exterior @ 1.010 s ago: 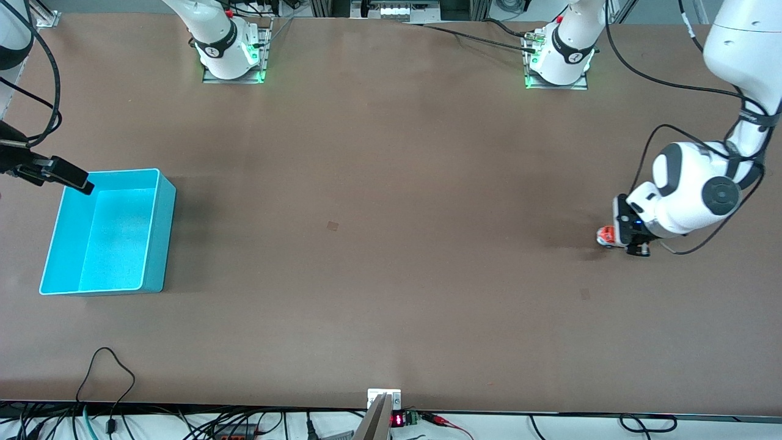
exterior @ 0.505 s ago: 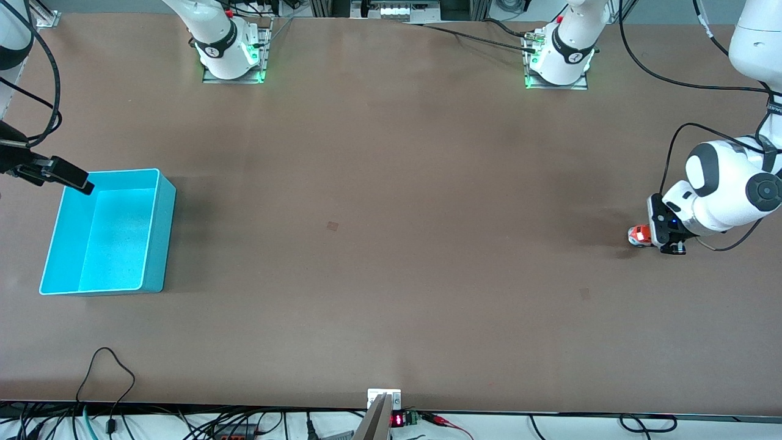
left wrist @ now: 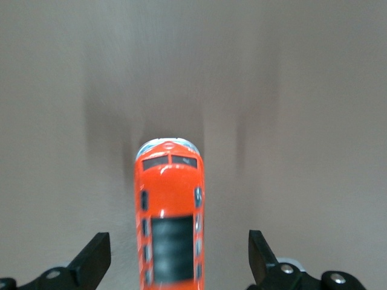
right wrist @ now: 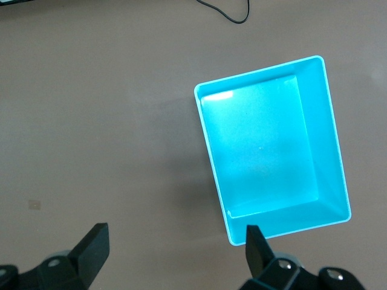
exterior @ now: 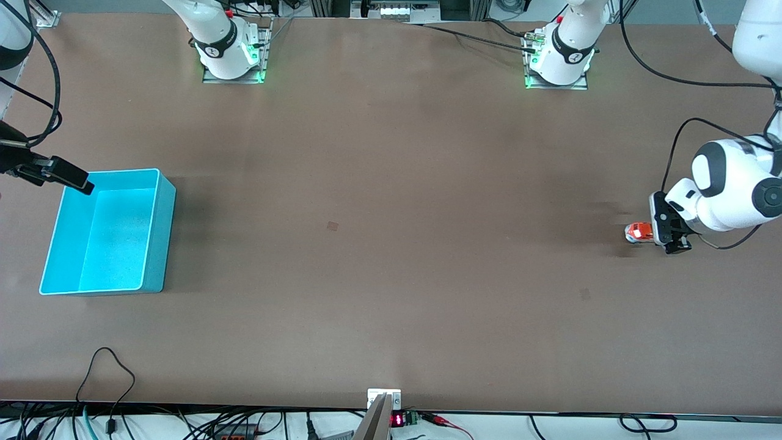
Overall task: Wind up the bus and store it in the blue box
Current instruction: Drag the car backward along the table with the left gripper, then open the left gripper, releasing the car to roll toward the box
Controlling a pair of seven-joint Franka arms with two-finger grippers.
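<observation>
The orange bus [exterior: 637,232] stands on the table at the left arm's end. In the left wrist view the bus [left wrist: 171,211] lies between the fingers, with its white front pointing away from the hand. My left gripper [exterior: 651,233] [left wrist: 176,243] is open, low at the table, with a gap on each side of the bus. The blue box [exterior: 160,238] sits at the right arm's end and nothing is in it. My right gripper [exterior: 82,185] [right wrist: 175,234] is open and empty, up over the box's corner; its wrist view shows the box [right wrist: 266,151] below.
Both arm bases [exterior: 231,52] [exterior: 559,58] stand along the table edge farthest from the front camera. Cables [exterior: 104,373] and a small device [exterior: 383,400] lie at the nearest edge. Brown tabletop [exterior: 391,214] lies between the box and the bus.
My left gripper and the bus have moved along the table toward the left arm's end, most of it in the first half second. The right arm has not moved.
</observation>
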